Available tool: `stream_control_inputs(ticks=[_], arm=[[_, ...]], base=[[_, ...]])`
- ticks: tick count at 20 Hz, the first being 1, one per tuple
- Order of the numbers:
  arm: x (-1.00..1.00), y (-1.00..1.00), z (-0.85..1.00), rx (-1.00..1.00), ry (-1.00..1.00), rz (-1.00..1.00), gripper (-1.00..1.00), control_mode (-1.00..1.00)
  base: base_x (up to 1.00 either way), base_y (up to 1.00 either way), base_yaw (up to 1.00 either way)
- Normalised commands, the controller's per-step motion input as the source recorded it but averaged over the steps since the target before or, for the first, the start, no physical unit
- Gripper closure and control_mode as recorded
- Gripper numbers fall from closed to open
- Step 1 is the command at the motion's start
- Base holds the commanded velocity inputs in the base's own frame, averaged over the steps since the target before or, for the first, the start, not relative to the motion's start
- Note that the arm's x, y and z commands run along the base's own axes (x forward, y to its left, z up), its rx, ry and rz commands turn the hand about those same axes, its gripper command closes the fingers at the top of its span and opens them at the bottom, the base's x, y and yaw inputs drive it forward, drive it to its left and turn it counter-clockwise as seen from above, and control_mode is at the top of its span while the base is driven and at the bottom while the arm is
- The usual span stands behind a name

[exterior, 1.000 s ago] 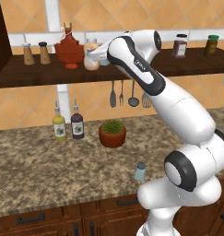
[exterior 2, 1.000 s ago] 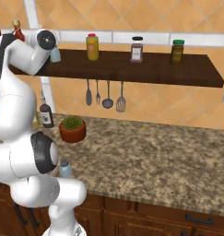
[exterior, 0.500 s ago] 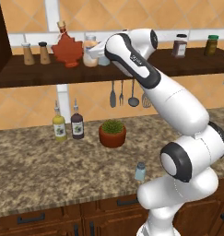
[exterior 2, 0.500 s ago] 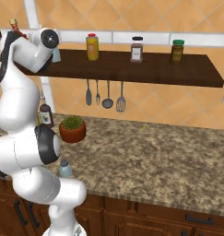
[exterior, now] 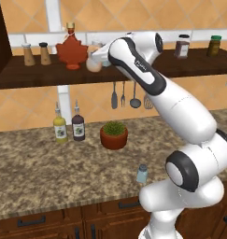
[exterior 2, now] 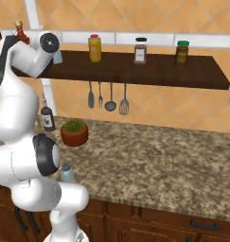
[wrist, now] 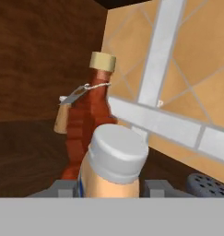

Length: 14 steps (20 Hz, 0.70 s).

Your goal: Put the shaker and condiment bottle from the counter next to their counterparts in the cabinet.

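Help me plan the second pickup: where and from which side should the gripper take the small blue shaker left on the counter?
Grip the shaker around its body just under the cap, coming down from above. It stands upright near the counter's front edge, beside the robot's base.

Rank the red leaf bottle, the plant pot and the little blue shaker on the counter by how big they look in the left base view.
1. Red leaf bottle, largest.
2. Plant pot, a bit smaller, though it stands nearer the camera, so this order is unsure.
3. Blue shaker, clearly smallest, even though nearest.
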Motion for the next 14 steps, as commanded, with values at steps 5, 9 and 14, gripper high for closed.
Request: stream_control_inputs(ticks=[5,9,14], arm=[[-0.16,0.0,0.0,0.0,0.0,-0.05,-1.0,-1.0],[-0.03,-0.01,0.44,0.0,-0.01,-0.08,-1.0,-1.0],[0.0,-0.41,0.5,0.0,0.0,-0.08,-1.0,-1.0]], base=[[0.0,0.0,0.0],[0.0,0.0,0.0],[0.0,0.0,0.0]])
